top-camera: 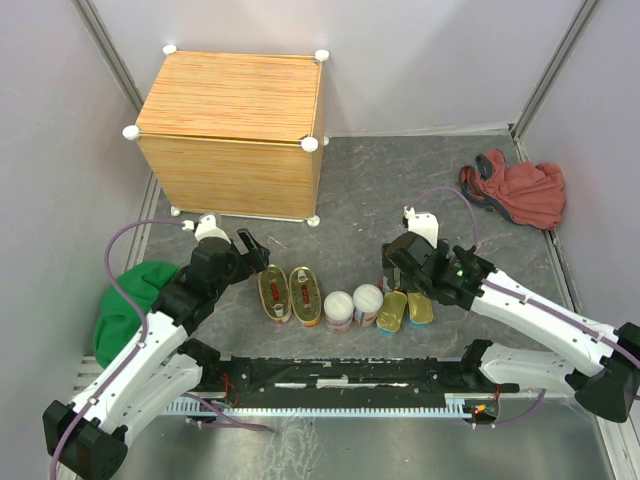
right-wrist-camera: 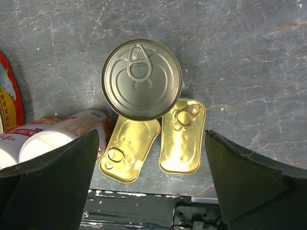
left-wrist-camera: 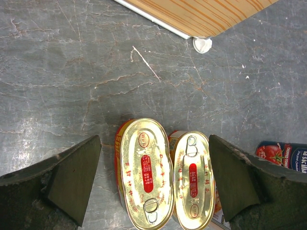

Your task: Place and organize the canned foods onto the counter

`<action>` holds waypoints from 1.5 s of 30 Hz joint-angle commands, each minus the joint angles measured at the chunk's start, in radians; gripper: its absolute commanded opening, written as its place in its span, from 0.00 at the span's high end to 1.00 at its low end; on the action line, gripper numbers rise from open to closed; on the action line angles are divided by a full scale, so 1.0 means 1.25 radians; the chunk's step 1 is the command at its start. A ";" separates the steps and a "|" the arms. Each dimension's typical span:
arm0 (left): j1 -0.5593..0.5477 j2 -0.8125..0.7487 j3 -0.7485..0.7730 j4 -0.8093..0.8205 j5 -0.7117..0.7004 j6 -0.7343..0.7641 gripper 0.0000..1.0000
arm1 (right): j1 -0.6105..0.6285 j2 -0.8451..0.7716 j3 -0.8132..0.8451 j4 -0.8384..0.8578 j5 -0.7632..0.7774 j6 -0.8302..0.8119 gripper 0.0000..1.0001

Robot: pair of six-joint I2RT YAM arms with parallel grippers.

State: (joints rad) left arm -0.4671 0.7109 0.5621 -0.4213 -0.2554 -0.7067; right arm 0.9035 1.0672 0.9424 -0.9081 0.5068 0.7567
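Jaws wide apart on both sides: left gripper [left-wrist-camera: 154,143] straddles the two oval tins [left-wrist-camera: 145,175], right gripper [right-wrist-camera: 151,139] frames the rectangular tins [right-wrist-camera: 182,136], with the round tin [right-wrist-camera: 142,79] at 12 o'clock. From above, the counter [top-camera: 230,100] sits off at 11 o'clock

Both your grippers are open and aimed downward.
Your left gripper [left-wrist-camera: 154,158] and right gripper [right-wrist-camera: 151,143] each hang with jaws spread wide. Your left arm [top-camera: 150,350] and right arm [top-camera: 540,315] stretch forward, angled inward toward each other.
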 commanded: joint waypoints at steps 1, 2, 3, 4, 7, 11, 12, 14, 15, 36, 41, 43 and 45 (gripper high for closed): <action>-0.003 -0.003 0.023 0.018 0.001 0.010 0.01 | 0.004 0.000 -0.013 0.054 -0.012 -0.018 0.00; -0.002 -0.003 0.023 0.018 0.002 0.012 0.01 | 0.004 0.003 -0.018 0.059 -0.013 -0.018 0.00; -0.003 -0.003 0.023 0.018 0.002 0.013 0.01 | 0.004 0.006 -0.023 0.068 -0.011 -0.019 0.00; -0.002 -0.003 0.024 0.018 0.000 0.015 0.01 | 0.003 0.010 -0.029 0.073 -0.010 -0.019 0.00; -0.002 -0.002 0.022 0.018 -0.001 0.016 0.01 | 0.004 0.027 -0.037 0.089 -0.013 -0.021 0.01; -0.002 0.002 0.025 0.018 -0.001 0.017 0.01 | 0.004 0.052 -0.043 0.104 -0.005 -0.028 0.00; -0.003 0.002 0.026 0.018 0.000 0.018 0.01 | 0.004 0.055 -0.046 0.108 -0.003 -0.029 0.00; -0.003 0.002 0.028 0.017 0.000 0.018 0.01 | 0.004 0.060 -0.050 0.117 0.004 -0.030 0.00; -0.002 0.001 0.027 0.017 -0.001 0.019 0.01 | 0.003 0.061 -0.052 0.122 0.009 -0.030 0.00; -0.002 -0.008 0.033 -0.003 -0.003 0.027 0.01 | -0.057 0.107 -0.095 0.231 0.008 -0.060 0.00; -0.002 -0.003 0.039 -0.004 -0.004 0.034 0.01 | -0.071 0.113 -0.115 0.271 -0.016 -0.074 0.01; -0.003 -0.002 0.043 -0.006 -0.007 0.040 0.01 | -0.072 0.118 -0.127 0.292 -0.029 -0.081 0.03; -0.003 -0.005 0.041 -0.002 -0.010 0.041 0.00 | -0.072 0.120 -0.134 0.304 -0.034 -0.087 0.05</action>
State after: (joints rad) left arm -0.4671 0.7116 0.5667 -0.4286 -0.2569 -0.7052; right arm 0.8177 1.2106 0.7887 -0.5983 0.4808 0.6762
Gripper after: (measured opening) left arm 0.994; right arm 0.971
